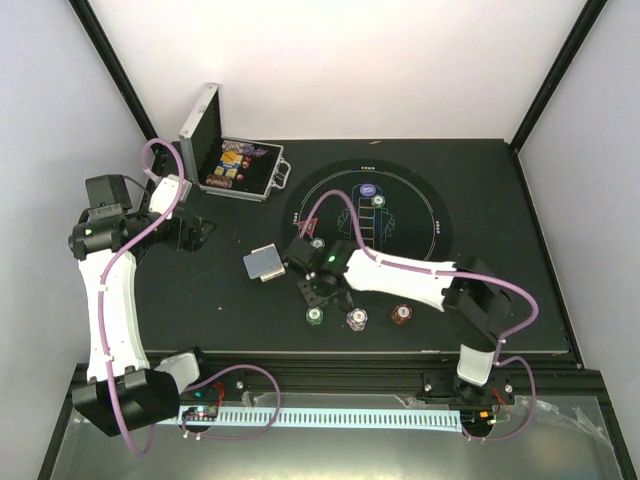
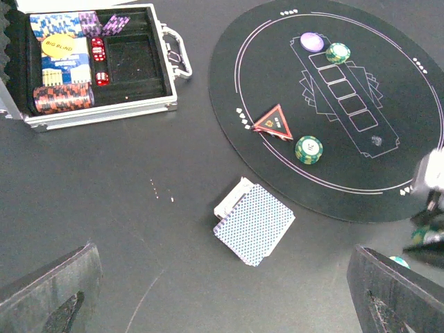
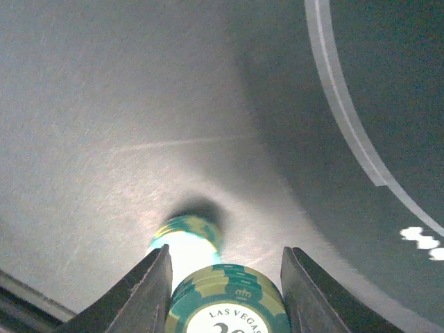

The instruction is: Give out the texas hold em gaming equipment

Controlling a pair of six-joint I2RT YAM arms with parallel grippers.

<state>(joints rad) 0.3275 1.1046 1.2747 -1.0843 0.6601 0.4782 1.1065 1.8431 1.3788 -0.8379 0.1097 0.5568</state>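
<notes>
Right gripper (image 3: 225, 258) half-closed, pinching green chip stack (image 3: 226, 300) over counter (image 3: 104, 104), just outside mat (image 3: 388, 104). 
2nd green stack (image 3: 186, 239) lay just beyond. 
Left gripper (image 2: 222, 305) wide open, empty. 
Step, likely: dealing out chips. 
Next: lower level, release gently.
</notes>
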